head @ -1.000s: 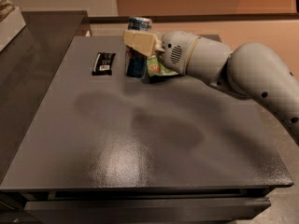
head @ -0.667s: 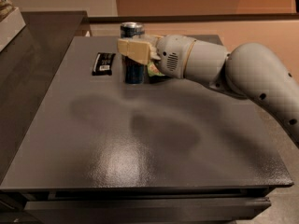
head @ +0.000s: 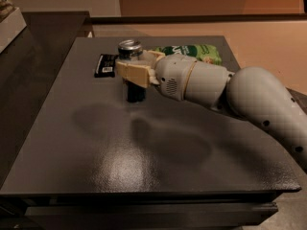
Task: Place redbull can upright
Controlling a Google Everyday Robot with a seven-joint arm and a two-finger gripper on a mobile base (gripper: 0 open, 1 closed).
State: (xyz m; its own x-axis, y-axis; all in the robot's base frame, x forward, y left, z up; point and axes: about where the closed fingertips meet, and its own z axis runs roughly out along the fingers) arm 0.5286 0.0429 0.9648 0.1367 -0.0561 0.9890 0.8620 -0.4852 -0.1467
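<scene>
- The table (head: 144, 147) under the gripper (head: 132, 66) is smooth and glossy; a can let go before its base sits flat may slide or tip.
- The green snack bag (head: 192, 51) lies just behind the gripper; a careless retreat may drag it.
- The redbull can (head: 130, 48) stands upright, clamped between the gripper's fingers, its base still clear of the surface. Uneven opening may topple it.
- The black wrapper (head: 105, 65) lies just beyond the fingertips; a can falling that way would land on it.

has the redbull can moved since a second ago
Yes. The redbull can, held in the gripper, has come toward the camera, its base now past the near end of the black wrapper.
</scene>
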